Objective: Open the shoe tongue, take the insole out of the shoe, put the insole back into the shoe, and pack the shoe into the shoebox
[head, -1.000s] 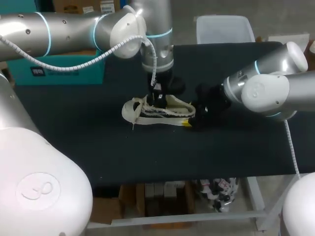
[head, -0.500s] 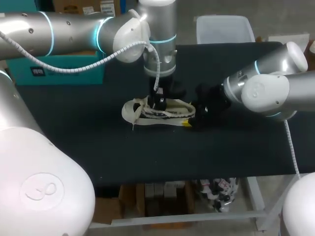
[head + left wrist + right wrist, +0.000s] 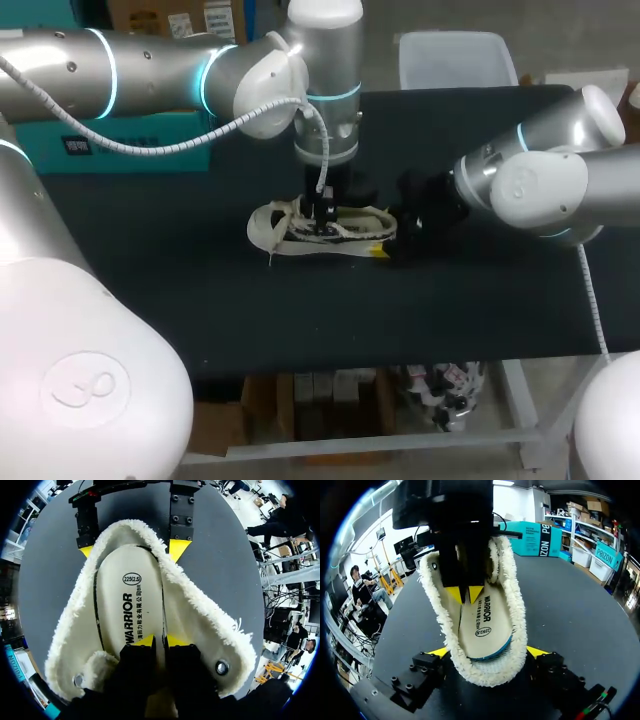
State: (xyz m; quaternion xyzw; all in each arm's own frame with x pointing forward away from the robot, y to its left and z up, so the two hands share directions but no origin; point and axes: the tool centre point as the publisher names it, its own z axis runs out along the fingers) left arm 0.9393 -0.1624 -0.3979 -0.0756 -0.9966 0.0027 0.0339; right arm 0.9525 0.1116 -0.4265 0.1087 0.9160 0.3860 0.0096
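Lying in the fleecy shoe [image 3: 200, 610], the cream insole [image 3: 120, 600] is pinched by the left gripper [image 3: 161, 642], the heel [image 3: 131, 530] by the right gripper [image 3: 487, 652].

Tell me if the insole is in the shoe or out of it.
In. Both wrist views show the insole lying flat inside the shoe, whose fleecy sides rise all around it.

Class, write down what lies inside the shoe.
An insole lies in the shoe, the left gripper down on it. Its toe end is hidden under that gripper.
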